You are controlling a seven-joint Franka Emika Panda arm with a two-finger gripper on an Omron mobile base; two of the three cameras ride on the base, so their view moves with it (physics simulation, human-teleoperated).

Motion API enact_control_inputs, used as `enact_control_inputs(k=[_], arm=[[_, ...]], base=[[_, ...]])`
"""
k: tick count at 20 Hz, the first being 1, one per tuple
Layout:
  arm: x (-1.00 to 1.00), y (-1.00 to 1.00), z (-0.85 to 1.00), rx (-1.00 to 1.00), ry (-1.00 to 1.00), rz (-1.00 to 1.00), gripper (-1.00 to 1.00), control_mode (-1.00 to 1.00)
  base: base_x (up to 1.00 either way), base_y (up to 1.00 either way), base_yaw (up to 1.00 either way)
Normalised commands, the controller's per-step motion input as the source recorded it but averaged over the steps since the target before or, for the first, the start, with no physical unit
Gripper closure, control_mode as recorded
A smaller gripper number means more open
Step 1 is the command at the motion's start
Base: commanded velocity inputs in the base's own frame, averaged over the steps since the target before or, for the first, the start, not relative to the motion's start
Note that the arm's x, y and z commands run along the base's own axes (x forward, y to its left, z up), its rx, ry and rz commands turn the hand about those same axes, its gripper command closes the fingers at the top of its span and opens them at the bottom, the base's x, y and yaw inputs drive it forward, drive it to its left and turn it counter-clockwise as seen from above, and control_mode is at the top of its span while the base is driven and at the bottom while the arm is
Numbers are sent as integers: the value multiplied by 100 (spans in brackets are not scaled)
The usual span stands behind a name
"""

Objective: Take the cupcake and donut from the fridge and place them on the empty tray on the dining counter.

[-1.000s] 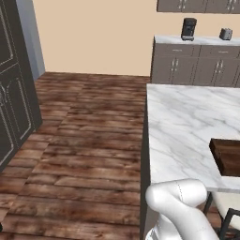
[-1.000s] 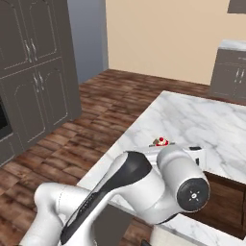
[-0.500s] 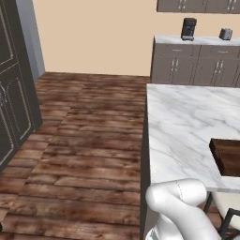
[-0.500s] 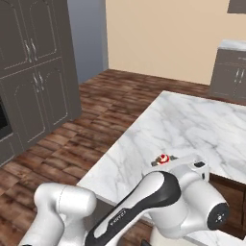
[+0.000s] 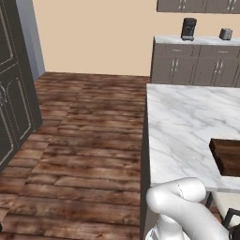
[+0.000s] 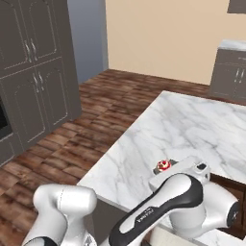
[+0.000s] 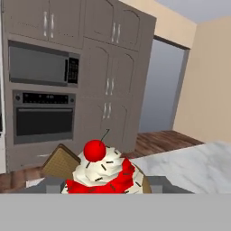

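Right now our gripper (image 7: 106, 187) holds the cupcake (image 7: 103, 173), its cherry upright, above the dining counter (image 6: 187, 129), near the dark wooden tray (image 5: 227, 154).

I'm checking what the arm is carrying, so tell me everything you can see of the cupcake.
The cupcake has a red sauce-like layer, white frosting with dark sprinkles, a red cherry with a thin stem on top, and a tan wafer stuck in its side. It sits upright at the pincer, close to the camera. In the right base view its cherry peeks over the hand, above the marble counter.
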Motion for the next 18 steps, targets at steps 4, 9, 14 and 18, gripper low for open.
enact_control_inputs(k=[4, 9, 14, 18], arm=[[25, -1, -32, 0, 0, 2, 100, -100], [39, 0, -45, 0, 0, 0, 100, -100], [12, -4, -40, 0, 0, -3, 100, -100], [8, -16, -29, 0, 0, -7, 100, -100]], base=[[0, 0, 0], [0, 0, 0], [0, 0, 0], [0, 0, 0]])
